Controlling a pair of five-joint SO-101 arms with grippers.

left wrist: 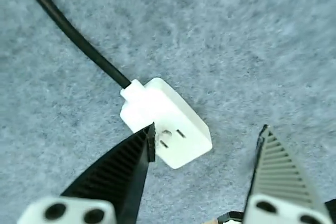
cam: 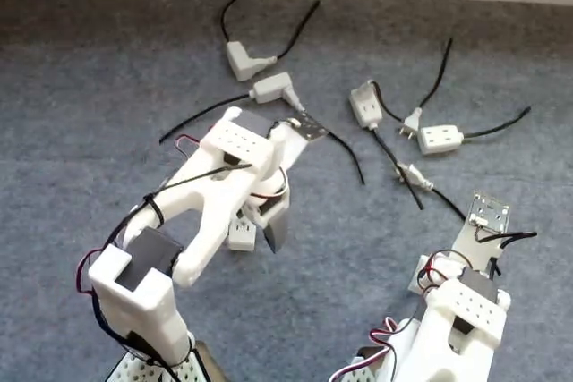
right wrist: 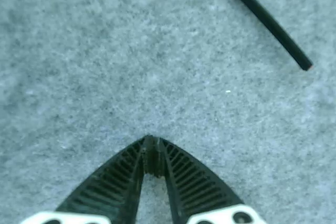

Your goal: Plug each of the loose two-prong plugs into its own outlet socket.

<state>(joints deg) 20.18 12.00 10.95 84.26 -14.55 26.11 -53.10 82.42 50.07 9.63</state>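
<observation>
A white outlet socket (left wrist: 169, 124) with two slots and a black cord (left wrist: 68, 30) lies on the grey carpet. My left gripper (left wrist: 205, 136) is open just above it. One black finger (left wrist: 131, 163) touches the socket's edge and the other finger stands apart from it. In the high view this socket (cam: 241, 235) lies under the left gripper (cam: 261, 225). My right gripper (right wrist: 152, 153) is shut on nothing over bare carpet, near a cut cord end (right wrist: 262, 17). Loose plugs (cam: 273, 89) (cam: 410, 124) (cam: 414, 174) and other sockets (cam: 364, 105) (cam: 440, 139) lie farther back.
An angled white piece (cam: 243, 60) with a black cord lies at the back. Black cords trail across the carpet between the plugs. The right arm (cam: 461, 310) sits at the front right. Open carpet lies between the two arms.
</observation>
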